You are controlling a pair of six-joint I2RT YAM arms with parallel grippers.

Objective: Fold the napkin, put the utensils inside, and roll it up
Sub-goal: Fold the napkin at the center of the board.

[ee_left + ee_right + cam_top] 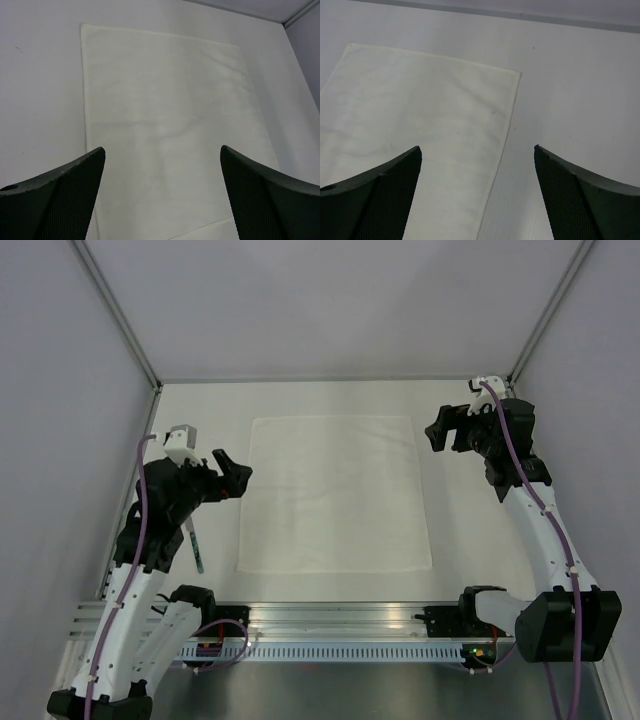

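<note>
White table [462, 530] holds flat napkin [335, 495], utensils [195, 550] left of it.

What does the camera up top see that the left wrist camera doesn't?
Only the top camera shows both whole arms, the left arm and the right arm. It also shows a thin dark utensil lying by the left arm and the metal rail along the near edge. Only the left wrist camera shows the bumpy inner faces of the left jaws up close, wide apart with nothing held. Both show the white napkin lying flat and unfolded on the table.
</note>
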